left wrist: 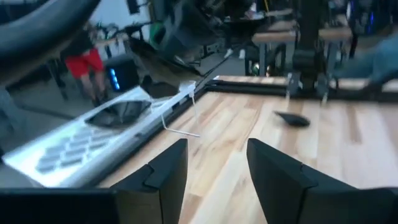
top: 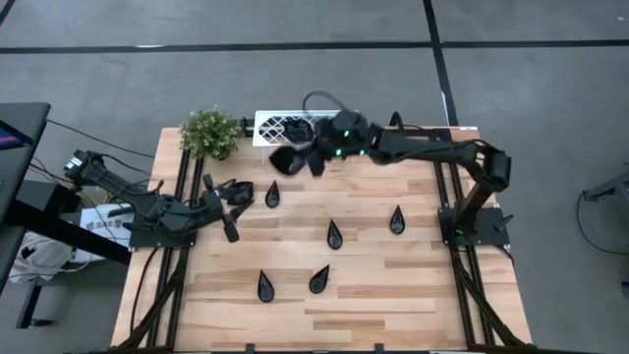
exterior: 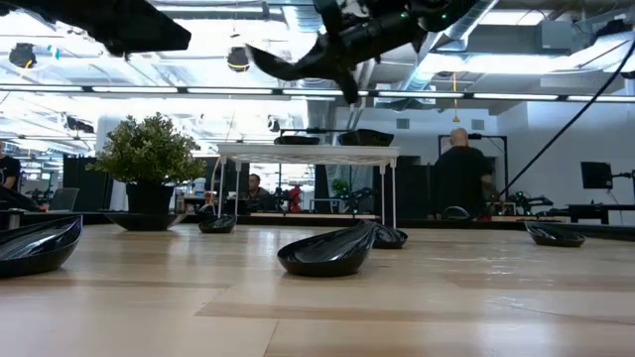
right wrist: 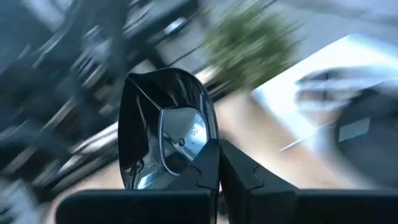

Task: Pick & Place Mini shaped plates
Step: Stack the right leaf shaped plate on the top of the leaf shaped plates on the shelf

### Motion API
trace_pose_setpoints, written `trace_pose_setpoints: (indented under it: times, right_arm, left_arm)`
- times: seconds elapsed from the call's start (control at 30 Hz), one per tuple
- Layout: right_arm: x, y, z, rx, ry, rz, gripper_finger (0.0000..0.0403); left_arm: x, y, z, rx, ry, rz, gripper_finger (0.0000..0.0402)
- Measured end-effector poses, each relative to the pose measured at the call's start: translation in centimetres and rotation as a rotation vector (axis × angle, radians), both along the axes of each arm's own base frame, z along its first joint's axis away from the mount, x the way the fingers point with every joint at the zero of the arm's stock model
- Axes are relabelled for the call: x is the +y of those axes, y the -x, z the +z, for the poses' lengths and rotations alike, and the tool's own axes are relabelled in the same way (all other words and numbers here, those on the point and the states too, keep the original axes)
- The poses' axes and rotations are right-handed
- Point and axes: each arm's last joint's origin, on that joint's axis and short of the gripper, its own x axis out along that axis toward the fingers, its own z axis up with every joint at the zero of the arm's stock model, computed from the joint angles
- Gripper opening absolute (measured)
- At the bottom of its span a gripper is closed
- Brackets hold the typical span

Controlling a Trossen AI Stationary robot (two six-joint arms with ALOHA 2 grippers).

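Note:
Several glossy black teardrop plates lie flat on the wooden table: (top: 272,194), (top: 334,234), (top: 396,219), (top: 263,285), (top: 319,279). In the low view the nearest plate (exterior: 327,253) rests on its underside. My right gripper (top: 316,157) is over the table's far side, just in front of the white tray (top: 267,126), and is shut on a black plate (top: 287,159). Other black plates (exterior: 365,137) sit on the tray. My left gripper (top: 228,202) waits open at the table's left side, holding nothing. My right gripper (right wrist: 219,158) pinches the black plate by its rim (right wrist: 208,149) between the two fingers, at one end of the dish. The rest of the plate (right wrist: 165,124) stands out beyond the fingertips, hollow side showing. In the low view the plate (exterior: 293,61) is tilted and lifted well clear of the table.
The white lattice tray stands on thin legs (exterior: 393,188) at the far edge. A green potted plant (top: 209,133) sits left of it. The left wrist view shows the tray (left wrist: 74,146) with a plate (left wrist: 118,112) on it. People show in the room behind.

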Motion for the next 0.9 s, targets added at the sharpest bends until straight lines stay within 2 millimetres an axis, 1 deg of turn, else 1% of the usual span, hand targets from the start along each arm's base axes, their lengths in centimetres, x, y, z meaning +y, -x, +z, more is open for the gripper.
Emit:
trace_pose_setpoints:
  times: [0.07,0.13,0.23,0.27,0.43,0.57,0.67,0.77,0.9]
  right_arm:
    - [-1.4,0.7,0.5,-0.002,0.026,-0.077,0.0000]
    - [-2.6,1.1,1.3,0.008,0.067,-0.111,0.0000]
    - [-4.1,0.8,2.9,0.030,0.127,-0.143,0.0000]
    - [-4.6,0.6,3.1,0.069,0.137,-0.147,0.0000]
    - [-7.3,-1.2,3.3,0.283,0.159,-0.221,0.0000]
    - [-9.3,-1.9,2.6,0.382,0.118,-0.281,0.0000]
    - [-10.1,-2.0,2.4,0.395,0.072,-0.304,0.0000]
    - [-10.1,-2.2,2.6,0.385,0.031,-0.325,0.0000]
    - [-10.0,-2.2,2.3,0.398,-0.005,-0.336,0.0000]
  left_arm:
    - [0.2,-0.1,0.0,-0.043,0.077,0.030,0.0168]
    - [0.4,-0.2,-0.1,-0.082,0.146,0.060,0.0167]
    - [0.8,-0.3,-0.1,-0.134,0.232,0.100,0.0167]
    - [0.9,-0.4,-0.1,-0.147,0.252,0.110,0.0167]
    - [1.1,-0.5,0.0,-0.198,0.321,0.140,0.0167]
    - [1.2,-0.5,0.1,-0.220,0.352,0.147,0.0167]
    - [1.2,-0.5,0.1,-0.222,0.353,0.147,0.0167]
    - [1.2,-0.5,0.1,-0.222,0.353,0.147,0.0167]
    - [1.2,-0.5,0.1,-0.222,0.353,0.146,0.0167]
